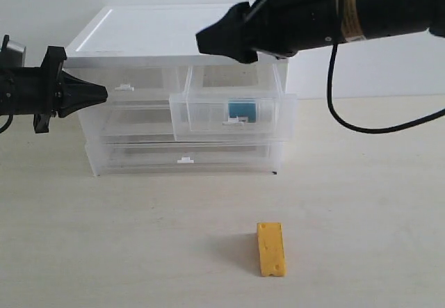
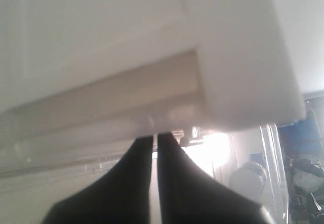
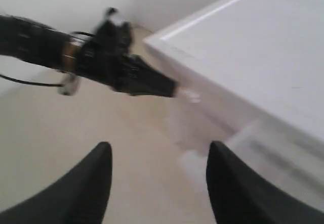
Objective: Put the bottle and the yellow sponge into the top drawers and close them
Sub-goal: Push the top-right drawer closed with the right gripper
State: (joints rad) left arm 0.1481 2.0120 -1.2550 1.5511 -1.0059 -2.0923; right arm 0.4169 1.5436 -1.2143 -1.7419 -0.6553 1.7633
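Pale bench (image 1: 104, 252), white wall (image 1: 55, 2) behind; a white-topped cabinet (image 1: 160, 37) is set at the back. The right top drawer (image 1: 208, 117) is pulled out, with the bottle (image 1: 242, 108) seen inside it. The left top drawer (image 1: 149, 78) is shut. The yellow sponge (image 1: 271, 249) is laid on the bench, well apart from the cabinet front. The left tool (image 1: 103, 94) is held just beside that drawer's handle tab (image 1: 124, 86); contact cannot be told. Its narrow slit is shown only by the left wrist view. The right tool (image 1: 207, 44) is held near the cabinet's top front edge; its wide spread is shown only by the right wrist view.
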